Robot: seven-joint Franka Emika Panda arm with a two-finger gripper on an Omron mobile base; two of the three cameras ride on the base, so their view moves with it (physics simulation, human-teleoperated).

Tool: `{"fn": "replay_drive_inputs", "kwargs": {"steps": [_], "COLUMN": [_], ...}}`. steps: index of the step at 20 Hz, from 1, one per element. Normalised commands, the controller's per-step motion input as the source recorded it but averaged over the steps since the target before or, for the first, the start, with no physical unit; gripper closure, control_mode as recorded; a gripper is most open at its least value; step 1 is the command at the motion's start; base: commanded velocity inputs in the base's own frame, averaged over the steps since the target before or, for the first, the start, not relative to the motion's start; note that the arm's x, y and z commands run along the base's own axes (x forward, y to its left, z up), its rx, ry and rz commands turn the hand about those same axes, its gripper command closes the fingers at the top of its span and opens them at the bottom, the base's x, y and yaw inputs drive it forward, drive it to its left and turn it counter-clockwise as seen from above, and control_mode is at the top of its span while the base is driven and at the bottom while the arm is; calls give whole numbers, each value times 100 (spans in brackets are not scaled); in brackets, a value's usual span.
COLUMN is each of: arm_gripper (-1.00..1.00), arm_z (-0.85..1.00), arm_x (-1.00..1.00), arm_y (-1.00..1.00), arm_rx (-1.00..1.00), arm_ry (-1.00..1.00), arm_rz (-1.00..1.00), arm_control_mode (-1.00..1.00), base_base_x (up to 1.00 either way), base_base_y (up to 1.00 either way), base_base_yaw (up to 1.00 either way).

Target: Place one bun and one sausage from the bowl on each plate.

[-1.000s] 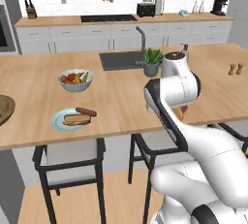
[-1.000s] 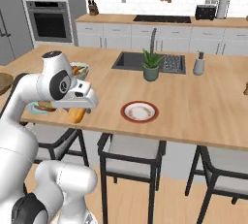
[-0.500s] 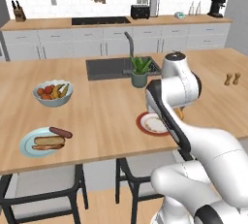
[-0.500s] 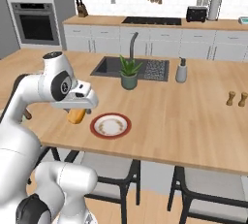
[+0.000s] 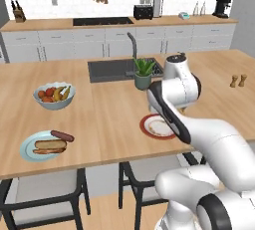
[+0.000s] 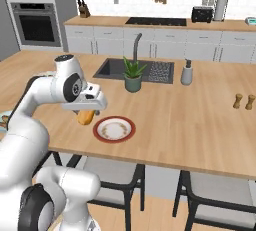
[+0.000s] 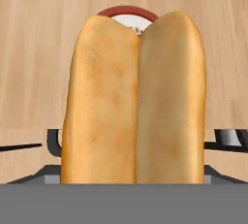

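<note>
Looking along the hand, I see the yellow-orange bun (image 7: 134, 99) filling the middle, its long axis running away from the camera toward the red-rimmed plate (image 7: 127, 12), whose far rim peeks out just beyond the bun's tip. A seam down the middle splits it into two toasted halves, the left one more speckled. I have the gripper (image 6: 86, 111) pinching this bun, jaws wide around its thickness; the dark fingertips show on either side of it in the hand view.

From the right base view the bun hangs end-down under the hand, just left of the red-rimmed plate (image 6: 114, 129) and above the wooden counter (image 6: 200, 130).

My left base view adds the light blue plate (image 5: 29, 148) at the far left, already carrying a tan bun (image 5: 49, 145) and a dark sausage (image 5: 62, 135) lying roughly side by side, with a fruit bowl (image 5: 54, 95) behind it.
</note>
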Motion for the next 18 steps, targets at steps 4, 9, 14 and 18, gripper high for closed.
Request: {"fn": "replay_drive_inputs", "kwargs": {"steps": [4,9,14,18], "arm_gripper": [100,100,100,100], "arm_z": [-96,-82,-25,-36], "arm_x": [87,99,82,38], "arm_y": [1,0,0,0], "arm_rx": [15,18,1,0], "arm_ry": [2,2,17,15], "arm_rz": [2,0,0,0], "arm_control_mode": [-100,-100,-100,-100], "base_base_x": [0,0,0,0], "base_base_y": [0,0,0,0], "base_base_yaw": [0,0,0,0]}}
